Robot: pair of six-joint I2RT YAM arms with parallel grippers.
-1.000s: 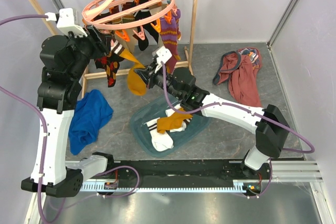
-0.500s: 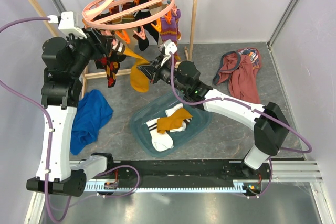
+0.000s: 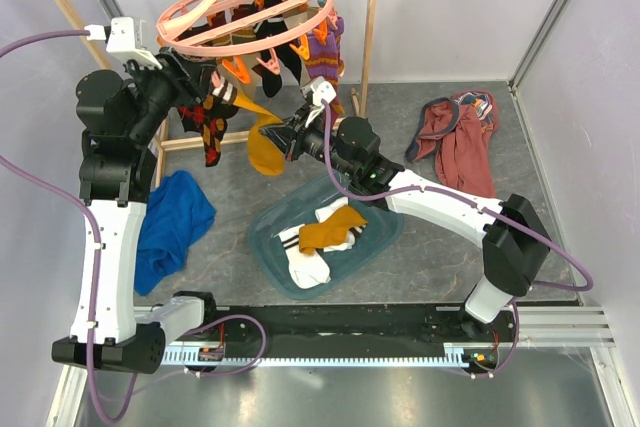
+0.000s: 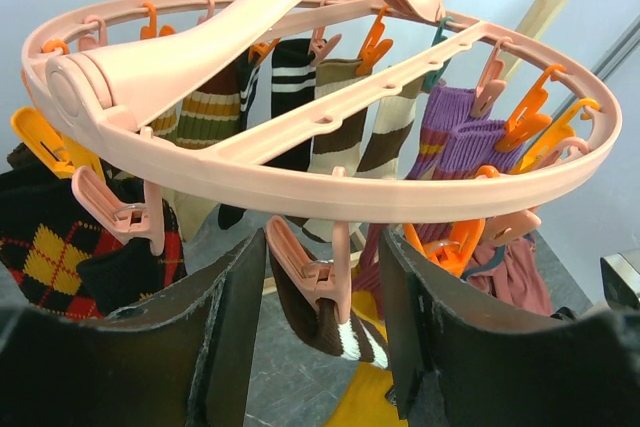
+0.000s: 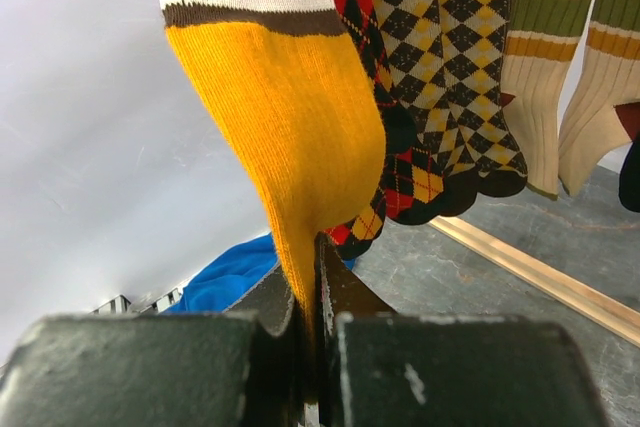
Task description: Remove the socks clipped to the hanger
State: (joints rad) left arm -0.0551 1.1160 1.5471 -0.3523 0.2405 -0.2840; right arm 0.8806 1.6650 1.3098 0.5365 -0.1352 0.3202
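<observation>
Pinching middle of mustard-yellow knitted sock with right gripper, jaws together on fabric. Straddling pink plastic clip with left gripper, jaws apart. Hanging cuff-up from round salmon-pink plastic ring hanger, 11 o'clock in top view.

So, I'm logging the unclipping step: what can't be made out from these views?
- Left wrist view: whether the left pincer touches the pink clip between its fingers; the contact faces are in shadow.
- Right wrist view: the lower end of the mustard sock, hidden behind the shut right pincer.
- Top external view: the hook top of the hanger, cut off by the upper edge.
</observation>
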